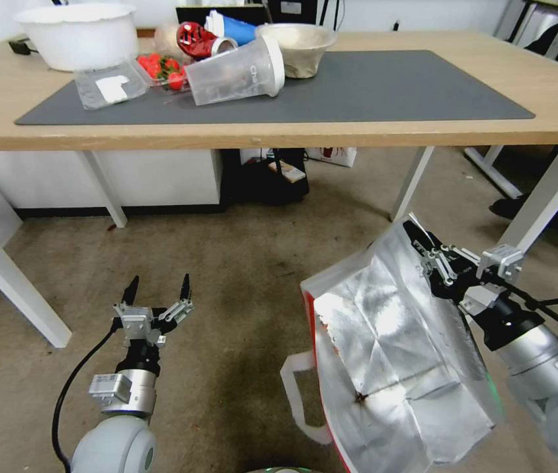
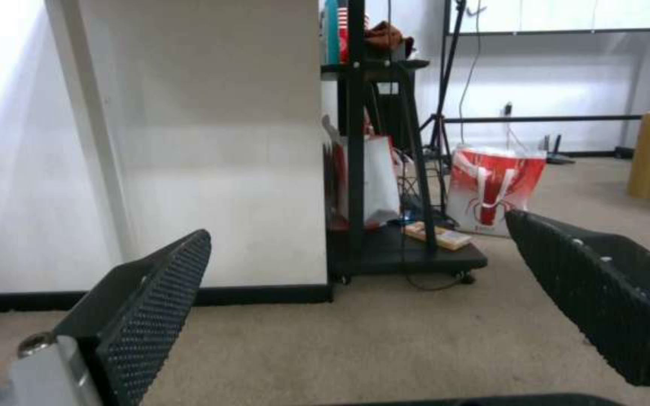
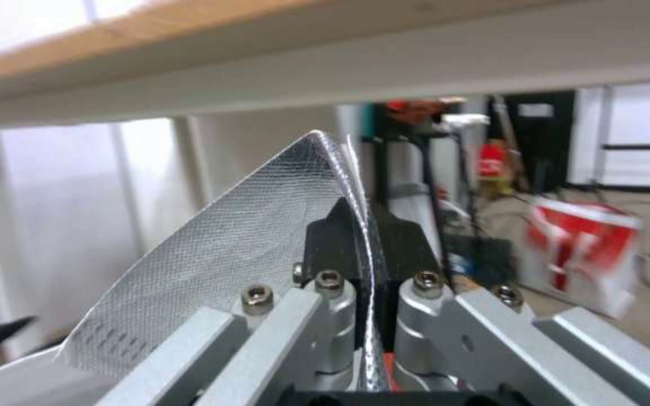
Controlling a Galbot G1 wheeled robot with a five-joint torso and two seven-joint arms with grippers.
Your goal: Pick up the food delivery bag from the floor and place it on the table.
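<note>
Tabletop [image 1: 371, 128] edge directly above food delivery bag [image 1: 390, 368]. Bag rim pinched in closed right gripper [image 1: 426, 253] jaws, foil mouth tilted up. Left gripper [image 1: 157, 292] jaws wide, empty, left of bag.

— How many bags over by the table [image 1: 384, 131]?
— One food delivery bag [image 1: 397, 355] in front of it.
— And on the tabletop?
— Two bowls: a white bowl [image 1: 81, 34], a beige bowl [image 1: 295, 46]. One clear cup [image 1: 239, 72] tipped over between them.
— Grippers?
— Two.
</note>
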